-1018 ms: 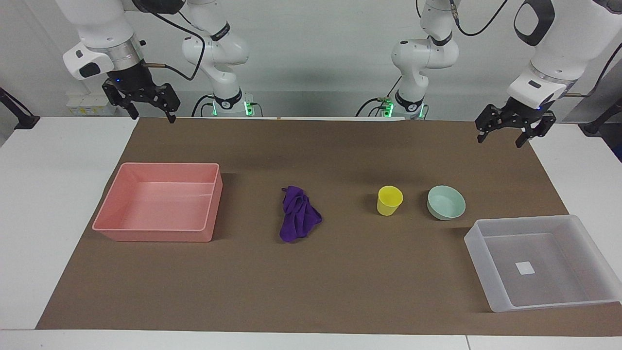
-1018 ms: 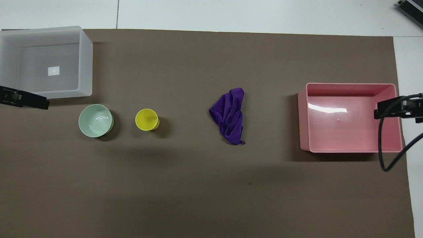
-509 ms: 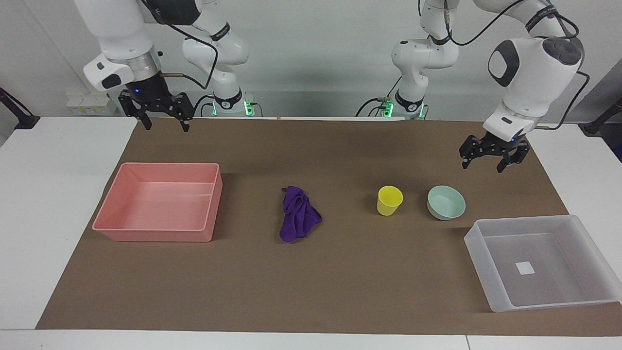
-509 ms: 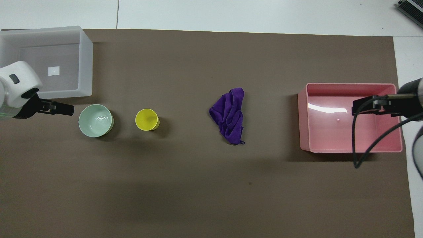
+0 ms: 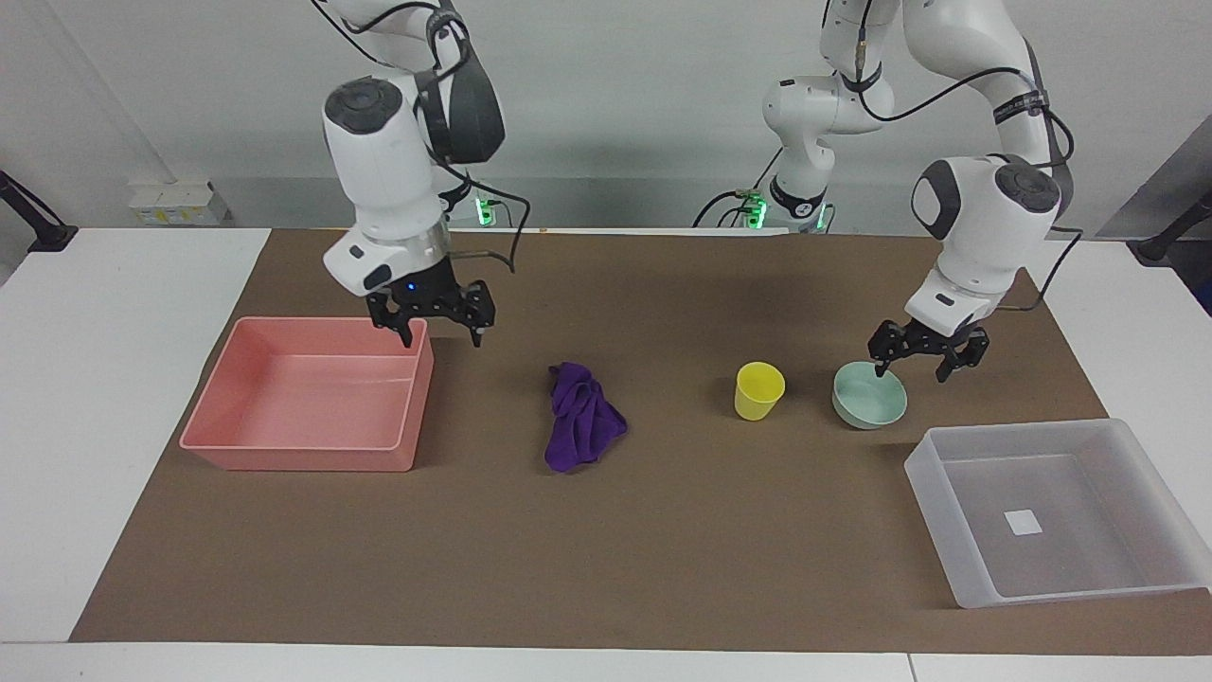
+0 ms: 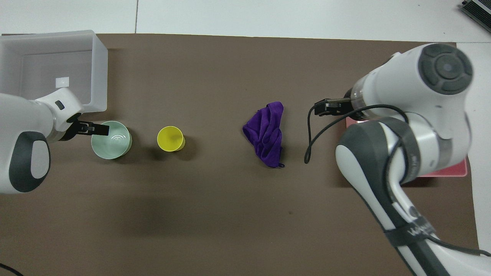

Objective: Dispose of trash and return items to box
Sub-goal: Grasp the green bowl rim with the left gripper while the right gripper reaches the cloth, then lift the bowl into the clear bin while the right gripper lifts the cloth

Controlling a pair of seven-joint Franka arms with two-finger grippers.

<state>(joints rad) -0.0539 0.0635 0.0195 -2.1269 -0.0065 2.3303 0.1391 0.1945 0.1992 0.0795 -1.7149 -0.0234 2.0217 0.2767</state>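
The purple cloth (image 5: pixel 582 426) (image 6: pixel 266 132) lies bunched at mid-table. The yellow cup (image 5: pixel 758 390) (image 6: pixel 170 138) stands upright beside the mint-green bowl (image 5: pixel 869 396) (image 6: pixel 113 142), toward the left arm's end. The translucent box (image 5: pixel 933 530) (image 6: pixel 99 73) stands farther from the robots than the bowl, with only its white label inside. My left gripper (image 5: pixel 914 369) (image 6: pixel 94 129) is open and empty, low over the bowl's rim. My right gripper (image 5: pixel 443 339) (image 6: pixel 326 107) is open and empty, over the mat between the pink bin and the cloth.
The pink bin (image 5: pixel 303 455) stands at the right arm's end with nothing in it. In the overhead view the right arm covers most of it, leaving a strip (image 6: pixel 456 170). A brown mat (image 5: pixel 663 568) covers the table's middle.
Both arms have swung inward and down. The left gripper has come from the mat's edge to the bowl. The right gripper has crossed over the pink bin toward the cloth.
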